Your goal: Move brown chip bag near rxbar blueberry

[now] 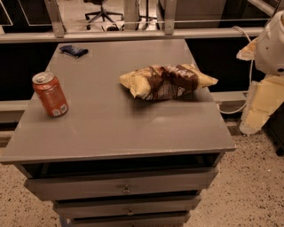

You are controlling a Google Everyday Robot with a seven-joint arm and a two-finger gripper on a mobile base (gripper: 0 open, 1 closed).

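Off the table's right side hangs the gripper [259,104]; whether it is open or closed I cannot tell. Left of it, the brown chip bag [166,82] lies lengthwise across the grey table [120,128], well apart from the rxbar blueberry [73,51] at the far-left corner. A soda can [50,94] stands front-left, with an office chair [103,9] beyond.

Held off at the far right edge of view, partly cut by the frame: white rounded arm joint [271,44] up high, pale cream gripper [257,111] hanging just below it, angled down and leftward.
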